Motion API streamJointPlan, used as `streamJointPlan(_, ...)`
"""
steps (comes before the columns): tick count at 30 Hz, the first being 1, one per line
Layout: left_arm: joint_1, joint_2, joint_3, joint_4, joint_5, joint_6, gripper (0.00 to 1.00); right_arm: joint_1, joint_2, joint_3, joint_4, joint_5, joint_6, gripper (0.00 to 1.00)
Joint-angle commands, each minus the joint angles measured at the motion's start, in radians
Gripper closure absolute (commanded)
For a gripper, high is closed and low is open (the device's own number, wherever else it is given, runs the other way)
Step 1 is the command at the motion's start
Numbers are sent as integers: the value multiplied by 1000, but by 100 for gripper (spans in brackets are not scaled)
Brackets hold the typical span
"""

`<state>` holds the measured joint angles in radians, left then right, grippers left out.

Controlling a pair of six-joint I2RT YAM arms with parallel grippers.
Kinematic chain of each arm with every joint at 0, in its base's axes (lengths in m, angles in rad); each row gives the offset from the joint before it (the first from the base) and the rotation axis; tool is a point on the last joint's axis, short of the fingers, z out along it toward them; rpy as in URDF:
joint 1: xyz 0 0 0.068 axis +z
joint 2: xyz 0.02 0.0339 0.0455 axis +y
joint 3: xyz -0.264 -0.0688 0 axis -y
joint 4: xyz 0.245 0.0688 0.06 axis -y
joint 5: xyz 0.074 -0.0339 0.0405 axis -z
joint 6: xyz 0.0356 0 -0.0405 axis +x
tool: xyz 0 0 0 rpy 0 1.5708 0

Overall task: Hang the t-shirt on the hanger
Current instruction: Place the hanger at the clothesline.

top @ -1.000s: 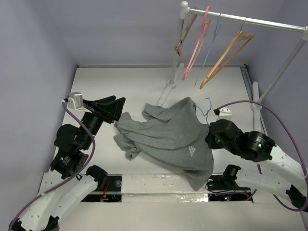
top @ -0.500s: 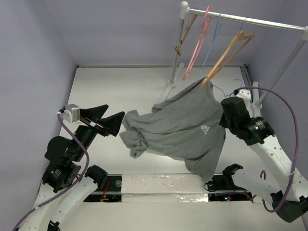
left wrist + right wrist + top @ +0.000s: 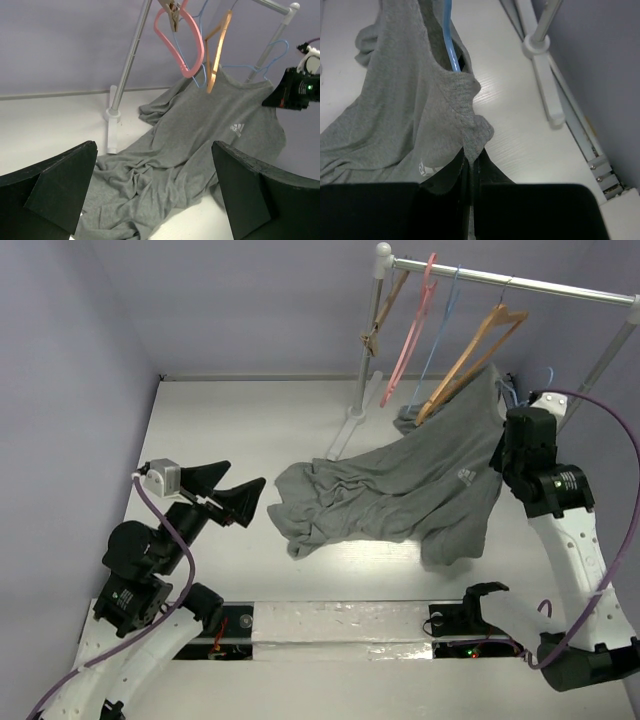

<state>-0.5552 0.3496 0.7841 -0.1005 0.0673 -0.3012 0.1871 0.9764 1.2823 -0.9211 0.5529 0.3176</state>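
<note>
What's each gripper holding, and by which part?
Right gripper pinches the t-shirt at a hemmed edge beside the light-blue hanger; left gripper is open, holding nothing.

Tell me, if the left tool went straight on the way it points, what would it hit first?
Most likely the t-shirt: the open left tool aims over its crumpled near edge at the raised part, with nothing visible between. Depth is unclear.
</note>
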Motion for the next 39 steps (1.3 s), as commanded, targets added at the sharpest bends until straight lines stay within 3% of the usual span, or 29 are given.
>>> streamJointPlan(1,-5,2,-29,44,42,27,1,-86,16,87,157,-21,-81,100)
streamJointPlan(8,-15,22,-40,28,16,57,1,-233,147,233,208,-38,-133,100)
streamJointPlan(20,-37,51,-48,21,-29,71,1,-245,232,445,291,70,-176,100)
streamJointPlan(33,-46,117,-68,82,49,66,1,-265,354,459,444,186,-249,100)
streamJointPlan(39,-46,68,-100,148,46,51,1,-285,423,485,459,131,-246,100)
